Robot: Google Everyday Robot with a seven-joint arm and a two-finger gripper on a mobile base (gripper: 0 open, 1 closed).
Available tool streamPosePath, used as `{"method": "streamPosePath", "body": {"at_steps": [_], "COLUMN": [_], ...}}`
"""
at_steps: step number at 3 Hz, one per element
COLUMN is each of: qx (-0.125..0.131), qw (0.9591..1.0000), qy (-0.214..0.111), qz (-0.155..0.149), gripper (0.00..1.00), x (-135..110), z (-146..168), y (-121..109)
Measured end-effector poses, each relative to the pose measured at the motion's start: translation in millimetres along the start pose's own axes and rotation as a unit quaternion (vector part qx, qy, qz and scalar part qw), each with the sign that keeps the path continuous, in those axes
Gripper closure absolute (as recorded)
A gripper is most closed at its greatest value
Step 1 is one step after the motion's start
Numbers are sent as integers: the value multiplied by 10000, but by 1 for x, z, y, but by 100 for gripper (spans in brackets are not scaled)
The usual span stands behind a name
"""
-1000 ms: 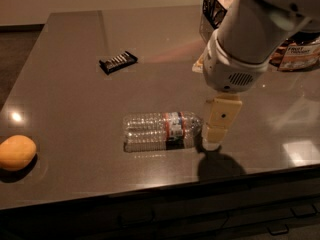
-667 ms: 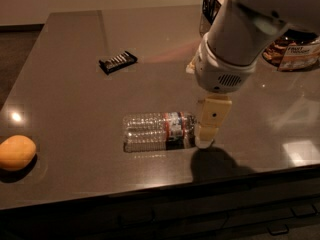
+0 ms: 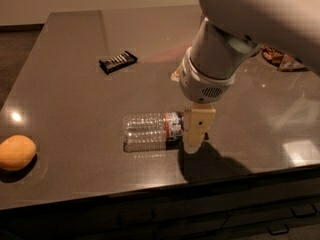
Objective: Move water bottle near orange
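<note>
The water bottle (image 3: 147, 131) lies on its side on the dark table (image 3: 75, 109), near the front middle, with its label band toward the right. Its cap end is hidden behind my gripper (image 3: 193, 143). The gripper points down at the bottle's neck and is well above table level there. The orange (image 3: 17, 152) sits at the front left corner of the table, far to the left of the bottle.
A black snack bar pack (image 3: 118, 61) lies farther back on the table, left of centre. A snack bag (image 3: 279, 59) lies at the far right, partly hidden behind the arm. The table's front edge (image 3: 150, 189) runs just below the bottle.
The gripper has moved left and now covers the bottle's cap end. The arm fills more of the view. The bottle and the orange have not moved.
</note>
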State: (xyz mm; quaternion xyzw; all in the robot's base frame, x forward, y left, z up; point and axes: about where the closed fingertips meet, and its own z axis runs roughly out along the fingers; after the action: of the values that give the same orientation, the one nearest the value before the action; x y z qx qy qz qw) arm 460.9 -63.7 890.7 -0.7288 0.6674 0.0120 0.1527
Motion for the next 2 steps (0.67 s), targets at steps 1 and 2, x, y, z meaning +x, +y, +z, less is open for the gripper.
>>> {"method": "streamPosePath", "body": {"at_steps": [1,2], "qx": [15,-22], "qw": [9997,9994], "qy": [-6,73], "qz": [-231,-335], "gripper": [0,0], "x": [-4,-3], "z": [14,28], "y": [4,2]}}
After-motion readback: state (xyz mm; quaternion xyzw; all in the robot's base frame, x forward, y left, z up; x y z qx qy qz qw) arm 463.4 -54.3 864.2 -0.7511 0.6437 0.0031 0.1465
